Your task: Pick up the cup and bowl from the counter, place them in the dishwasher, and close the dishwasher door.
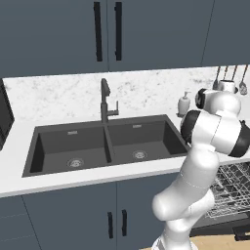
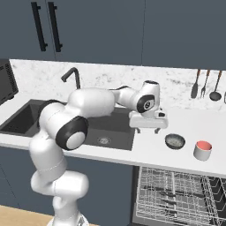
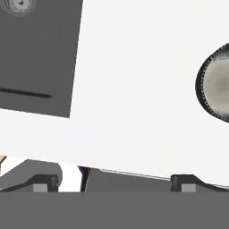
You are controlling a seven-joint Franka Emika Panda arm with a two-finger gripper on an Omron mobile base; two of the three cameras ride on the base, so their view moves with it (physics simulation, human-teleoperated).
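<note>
Nothing has gone into the dishwasher yet, as far as these views show. Going left to right in the right base view: the sink [image 2: 66, 121] sits in the counter [image 2: 150, 145], and the gripper [image 2: 148, 129] hangs over the bare counter just beside the sink's right edge, jaws spread wide and nothing between them. To its right and near it lies the bowl [image 2: 175, 141], a dark, shallow dish resting upright on the counter; just beyond that stands the cup [image 2: 202, 150], white with a red inside, close to the counter's front edge. Below them the dishwasher [image 2: 181, 198] stands open with its wire rack [image 2: 176, 194] pulled out, and no dish can be made out in it. In the hand view the bowl [image 3: 215, 87] shows at the right edge, well off from the fingertips [image 3: 42, 182], so the gripper is not yet lined up over it. My reading: the arm is on the approach to the first pick, probably the bowl since it is nearer. Left to do: grasp and load the bowl, grasp and load the cup, then shut the door.
</note>
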